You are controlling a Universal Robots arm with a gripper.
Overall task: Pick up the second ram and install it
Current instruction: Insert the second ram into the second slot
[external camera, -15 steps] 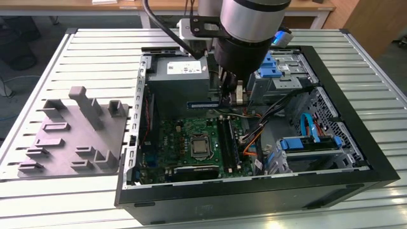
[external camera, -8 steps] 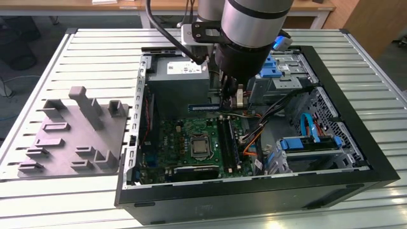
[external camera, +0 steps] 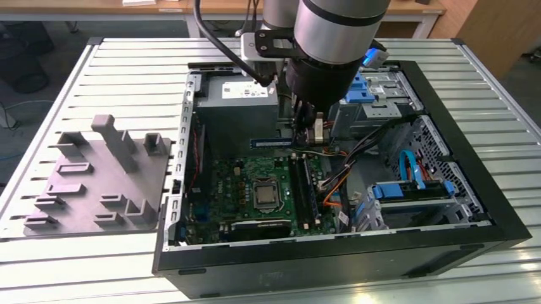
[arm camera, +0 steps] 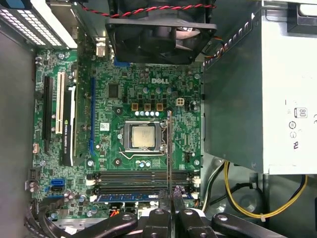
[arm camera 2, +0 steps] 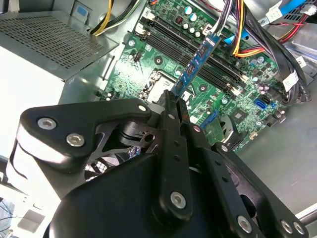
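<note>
My gripper (arm camera 2: pixel 174 100) is shut on the second ram (arm camera 2: pixel 197 61), a thin blue-green stick with black chips that juts out from the fingers. In the exterior view the stick (external camera: pixel 272 142) hangs inside the open computer case, above the motherboard (external camera: pixel 245 183), just below the power supply. The first wrist view sees it edge-on as a thin line (arm camera: pixel 170 148) rising from the gripper (arm camera: pixel 170 196) past the processor. It lies crosswise to the long black memory slots (arm camera: pixel 143 177) and hovers above them. Another stick (arm camera: pixel 131 197) sits in the slot nearest the gripper.
The grey power supply (external camera: pixel 241 101) stands close beside the gripper. Orange and black cables (external camera: pixel 338 174) run beside the slots. Drive cages with blue clips (external camera: pixel 414 190) fill the case's right side in the exterior view. A grey moulded tray (external camera: pixel 101 177) rests on the slatted table (external camera: pixel 127 63).
</note>
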